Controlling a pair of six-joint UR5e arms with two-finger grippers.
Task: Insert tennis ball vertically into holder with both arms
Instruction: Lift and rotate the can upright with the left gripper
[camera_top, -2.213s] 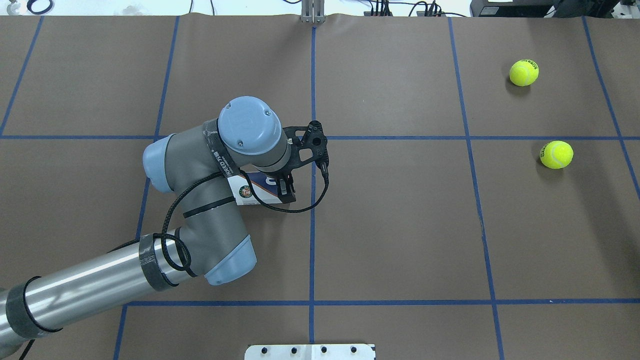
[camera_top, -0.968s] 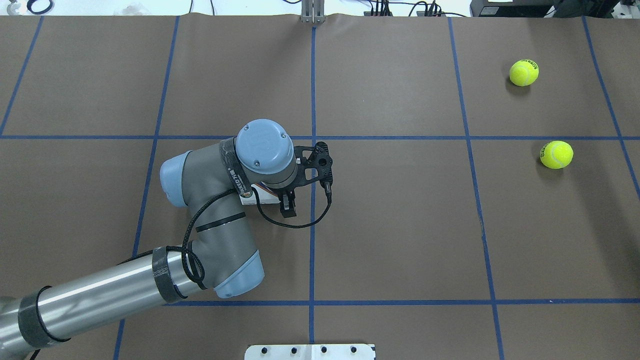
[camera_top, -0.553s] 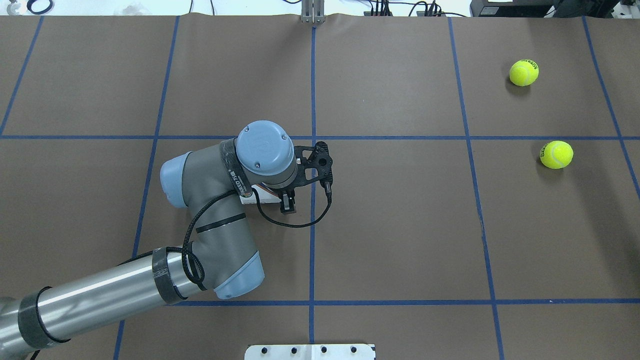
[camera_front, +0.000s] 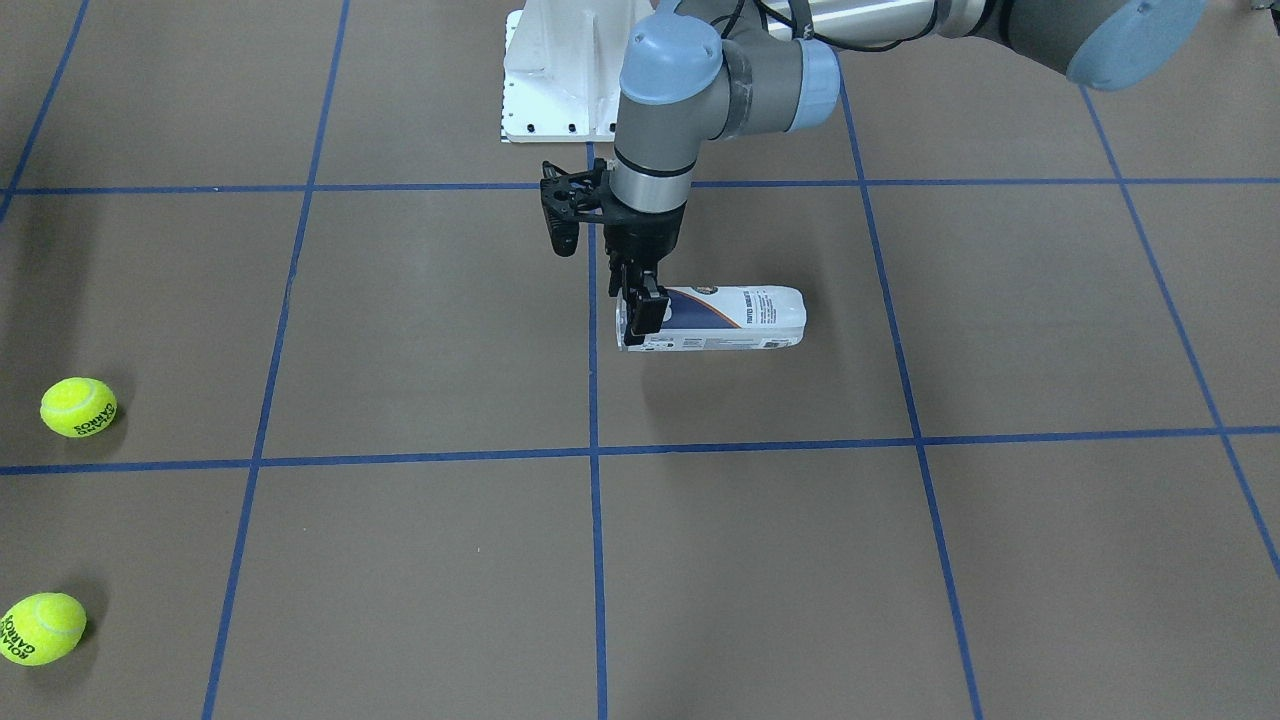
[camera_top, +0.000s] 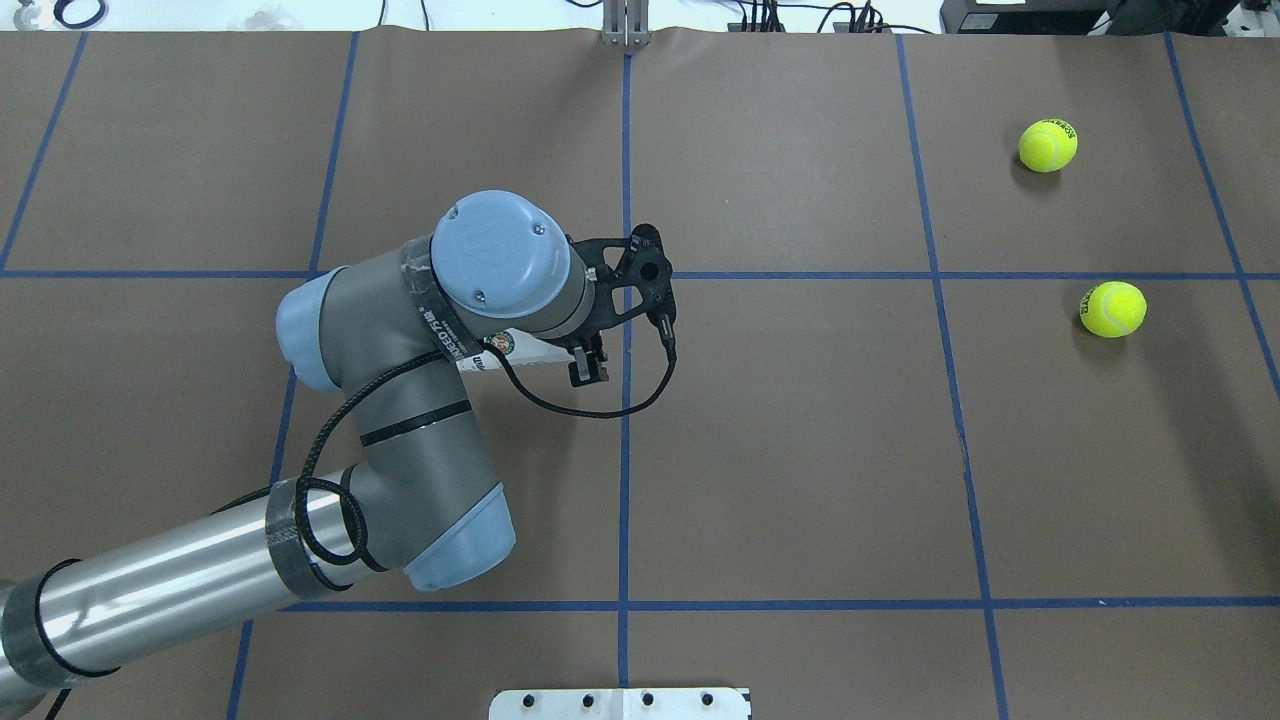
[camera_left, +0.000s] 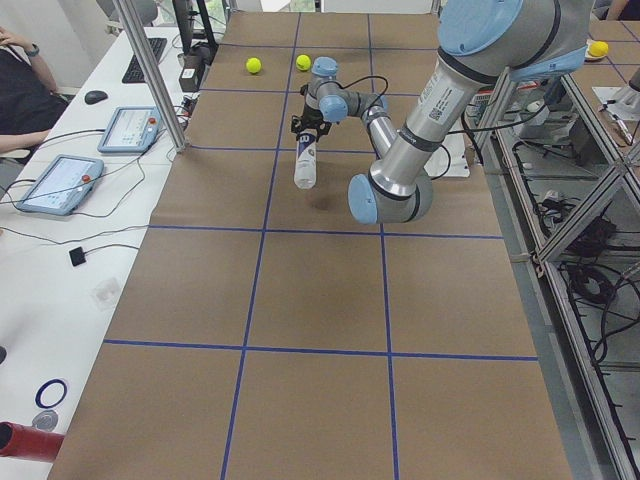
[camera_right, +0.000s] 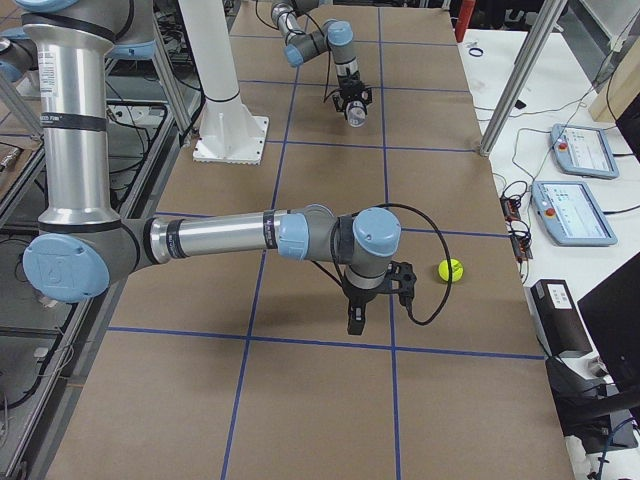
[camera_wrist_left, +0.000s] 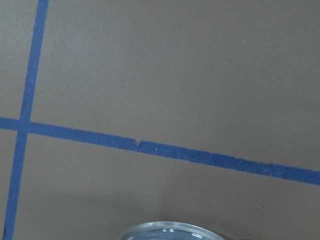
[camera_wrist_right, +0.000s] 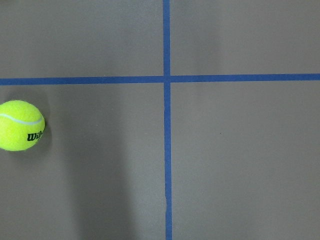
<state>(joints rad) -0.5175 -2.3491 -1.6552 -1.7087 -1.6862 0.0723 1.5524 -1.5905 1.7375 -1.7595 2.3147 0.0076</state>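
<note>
**Entry: tennis-ball can, held in left claw**

My left claw (camera_front: 645, 315) is clamped on the tennis-ball can (camera_front: 730, 318) at its rim end. The can is level and, judging by its shadow, off the table (camera_front: 400, 560).

- Step: lifting.
- Next: tip it mouth-up.
- Right claw (camera_right: 357, 315): near a tennis ball (camera_right: 451, 269), jaw state unreadable.
- Overhead, my wrist hides most of the can.

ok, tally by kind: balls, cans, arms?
tennis balls: 2
tennis-ball can: 1, gripped at one end by the left hand
robot arms: 2, left arm and right arm
total: 5
</note>
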